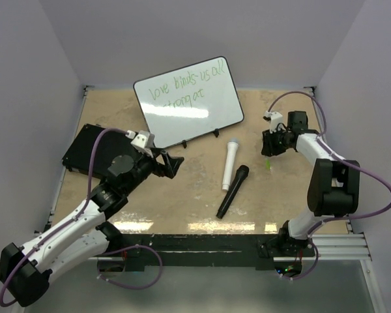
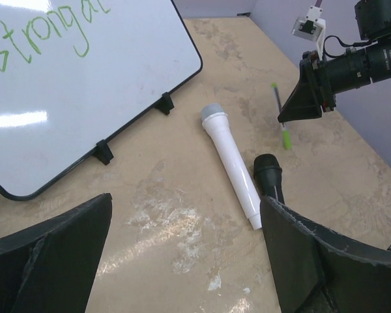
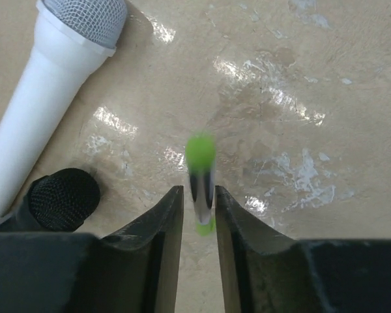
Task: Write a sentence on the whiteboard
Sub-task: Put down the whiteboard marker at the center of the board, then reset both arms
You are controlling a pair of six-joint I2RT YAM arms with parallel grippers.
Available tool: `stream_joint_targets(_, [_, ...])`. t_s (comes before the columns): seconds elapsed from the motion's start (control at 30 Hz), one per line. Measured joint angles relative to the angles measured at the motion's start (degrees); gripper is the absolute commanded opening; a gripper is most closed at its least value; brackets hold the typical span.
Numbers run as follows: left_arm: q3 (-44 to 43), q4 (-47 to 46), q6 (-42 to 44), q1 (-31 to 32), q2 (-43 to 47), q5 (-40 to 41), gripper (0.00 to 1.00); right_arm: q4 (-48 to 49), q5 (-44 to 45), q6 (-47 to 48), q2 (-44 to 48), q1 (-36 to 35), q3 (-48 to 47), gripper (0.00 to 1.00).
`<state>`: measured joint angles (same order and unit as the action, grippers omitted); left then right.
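Observation:
The whiteboard (image 1: 189, 107) leans on its feet at the back of the table and also shows in the left wrist view (image 2: 72, 104). The sentence (image 1: 186, 85) is in green, two lines, reading about "love binds us all / stronger"; the left wrist view shows only the second line (image 2: 45, 32). My right gripper (image 1: 267, 151) points down over a green marker (image 3: 201, 156). Its jaws are slightly apart and the blurred marker between them touches neither finger. The marker also shows in the top view (image 1: 268, 164) and the left wrist view (image 2: 285, 137). My left gripper (image 2: 186, 261) is open and empty below the board.
A white microphone (image 1: 229, 164) and a black microphone (image 1: 232, 190) lie mid-table between the arms. A black textured pad (image 1: 85, 147) lies at the left behind my left arm. Walls enclose the table on three sides.

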<state>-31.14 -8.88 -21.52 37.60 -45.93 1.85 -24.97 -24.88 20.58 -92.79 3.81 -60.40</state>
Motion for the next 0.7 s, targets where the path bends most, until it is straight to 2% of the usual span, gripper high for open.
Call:
stream_joint_targets(0.1, [0.13,1.77,-0.48,-0.04,1.11,0.13,1.00,-0.68,1.60,0.46,-0.79,0.00,-0.02,0.58])
stream_joint_targets(0.37, [0.13,4.00,-0.66,-0.04,2.08,0.20,1.00,-2.16,3.69,1.42,1.92,0.22,-1.75,0.66])
stream_joint_targets(0.47, [-0.15,5.16,-0.68,-0.04,2.08,0.72,1.00,-3.96,3.65,2.05,5.79,0.98,-3.91,0.78])
stream_joint_targets(0.5, [-0.55,5.97,-0.85,-0.26,2.08,1.22,1.00,-4.24,3.39,2.29,7.61,1.33,-4.72,0.84])
stream_joint_targets(0.6, [-2.14,7.52,-1.77,-3.98,2.12,0.79,1.00,-4.55,2.58,2.29,14.32,2.62,-7.06,0.89])
stream_joint_targets(0.7, [-3.45,7.65,-2.82,-12.37,2.32,-2.97,1.00,-4.26,0.68,0.87,20.41,4.55,-9.84,0.99])
